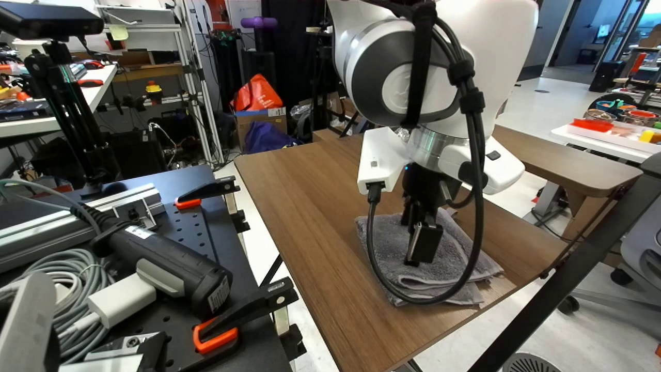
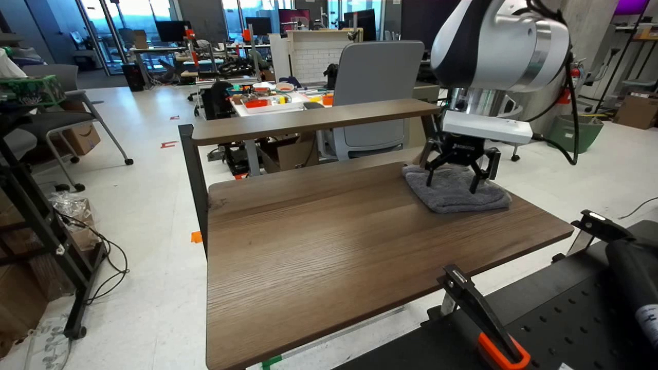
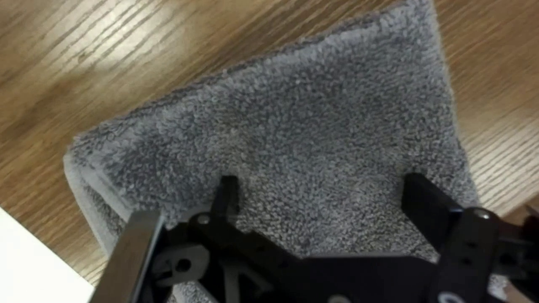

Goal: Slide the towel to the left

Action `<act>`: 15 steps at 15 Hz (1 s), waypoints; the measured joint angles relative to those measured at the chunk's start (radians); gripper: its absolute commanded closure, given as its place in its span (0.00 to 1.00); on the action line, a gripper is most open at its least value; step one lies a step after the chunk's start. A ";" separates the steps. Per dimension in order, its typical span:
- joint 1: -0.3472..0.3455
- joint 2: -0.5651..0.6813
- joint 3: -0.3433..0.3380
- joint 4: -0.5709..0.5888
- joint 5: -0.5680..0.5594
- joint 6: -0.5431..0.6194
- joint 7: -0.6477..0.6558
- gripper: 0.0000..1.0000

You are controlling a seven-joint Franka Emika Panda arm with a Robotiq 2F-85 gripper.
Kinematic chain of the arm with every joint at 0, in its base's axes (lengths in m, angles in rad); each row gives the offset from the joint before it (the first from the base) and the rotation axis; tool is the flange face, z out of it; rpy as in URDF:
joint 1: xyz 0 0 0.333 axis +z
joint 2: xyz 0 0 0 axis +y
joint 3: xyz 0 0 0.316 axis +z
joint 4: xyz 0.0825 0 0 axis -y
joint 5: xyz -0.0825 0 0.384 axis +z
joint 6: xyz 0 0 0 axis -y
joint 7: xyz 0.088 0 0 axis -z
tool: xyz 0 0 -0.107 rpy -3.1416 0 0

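Note:
A folded grey towel lies flat on the brown wooden table; the towel shows in both exterior views (image 1: pixel 388 245) (image 2: pixel 448 204) and fills most of the wrist view (image 3: pixel 303 122). My gripper (image 2: pixel 451 188) points down over the towel with its fingers wide apart. In the wrist view the gripper's (image 3: pixel 322 181) two black fingertips are at or just above the towel's surface, one near each side, with flat towel between them. No fold is pinched. Whether the tips press into the cloth is hard to tell. The near part of the towel is hidden under the gripper body.
The brown table (image 2: pixel 318 246) extends well beyond the towel, which lies near one end of it. A raised wooden shelf (image 2: pixel 308 122) runs along one long edge. A black bench (image 1: pixel 181 232) with clamps (image 1: pixel 248 310) and a dark cylindrical tool (image 1: pixel 165 263) stands beside the table.

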 measured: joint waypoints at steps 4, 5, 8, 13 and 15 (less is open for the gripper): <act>0.015 0.022 0.020 0.030 -0.001 -0.001 0.000 0.00; 0.027 0.028 0.025 0.038 -0.003 -0.002 0.000 0.00; 0.086 0.046 0.029 0.062 -0.013 -0.004 0.000 0.00; 0.187 0.097 0.038 0.148 -0.026 -0.068 0.001 0.00; 0.222 0.119 0.041 0.189 -0.034 -0.102 0.002 0.00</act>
